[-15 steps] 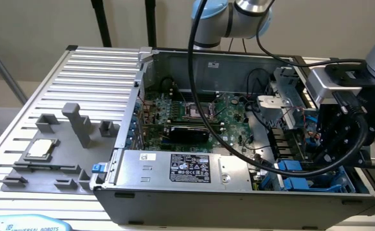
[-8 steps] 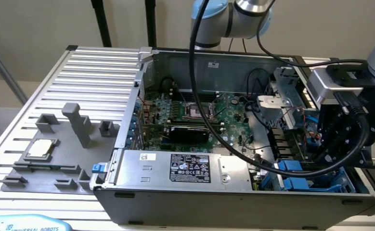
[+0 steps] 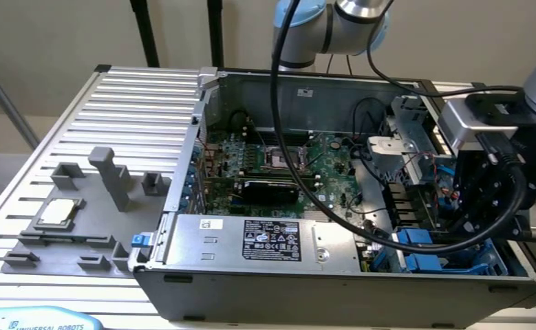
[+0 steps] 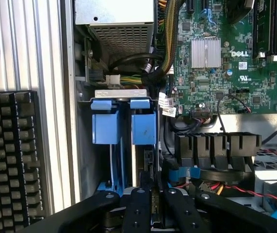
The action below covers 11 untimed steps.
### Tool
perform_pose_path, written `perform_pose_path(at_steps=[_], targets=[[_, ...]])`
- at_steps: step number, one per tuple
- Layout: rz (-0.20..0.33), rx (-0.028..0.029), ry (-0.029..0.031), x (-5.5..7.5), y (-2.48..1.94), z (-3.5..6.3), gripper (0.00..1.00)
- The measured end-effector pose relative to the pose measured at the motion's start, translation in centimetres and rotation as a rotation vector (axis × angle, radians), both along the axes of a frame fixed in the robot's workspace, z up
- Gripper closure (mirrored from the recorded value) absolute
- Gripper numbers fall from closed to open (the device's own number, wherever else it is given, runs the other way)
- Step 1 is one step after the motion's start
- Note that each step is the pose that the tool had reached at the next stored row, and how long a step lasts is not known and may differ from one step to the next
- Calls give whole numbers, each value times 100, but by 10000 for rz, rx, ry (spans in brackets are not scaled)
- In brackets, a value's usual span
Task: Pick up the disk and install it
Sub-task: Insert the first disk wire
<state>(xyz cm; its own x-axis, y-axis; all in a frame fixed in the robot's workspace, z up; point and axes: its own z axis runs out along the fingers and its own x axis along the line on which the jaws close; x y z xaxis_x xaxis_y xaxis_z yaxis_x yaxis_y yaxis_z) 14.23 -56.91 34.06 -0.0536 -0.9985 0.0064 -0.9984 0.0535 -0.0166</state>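
We have the tool point(image 4: 152, 208) lowered into the drive bay of the computer case point(image 3: 341, 282), its fingers narrowed around the edge-on disk point(image 4: 152, 167), beside the blue carriers point(image 4: 123, 124). The pick looks done; seating appears unfinished.

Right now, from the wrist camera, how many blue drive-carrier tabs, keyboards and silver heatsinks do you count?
Blue drive-carrier tabs: 2
Black keyboard: 1
Silver finned heatsink on the motherboard: 1
Total: 4
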Motion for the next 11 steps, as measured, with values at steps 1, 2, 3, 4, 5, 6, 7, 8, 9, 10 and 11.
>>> perform_pose_path(at_steps=[1, 2, 3, 4, 5, 6, 7, 8, 9, 10, 11], targets=[[-1, 1, 0, 0, 0, -4, 84], [-1, 0, 0, 1, 0, -8, 84], [-2, 0, 0, 2, 0, -12, 84], [-3, 0, -1, 3, 0, -15, 84], [-4, 0, -1, 3, 0, -19, 84], [-4, -1, -1, 4, 0, -22, 84], [-5, -4, -1, 4, 0, -25, 84], [-6, -5, -1, 4, 0, -28, 84], [-6, -6, -1, 4, 0, -30, 84], [-6, -5, -1, 4, 0, -31, 84], [-7, -4, -1, 4, -1, -32, 84]])
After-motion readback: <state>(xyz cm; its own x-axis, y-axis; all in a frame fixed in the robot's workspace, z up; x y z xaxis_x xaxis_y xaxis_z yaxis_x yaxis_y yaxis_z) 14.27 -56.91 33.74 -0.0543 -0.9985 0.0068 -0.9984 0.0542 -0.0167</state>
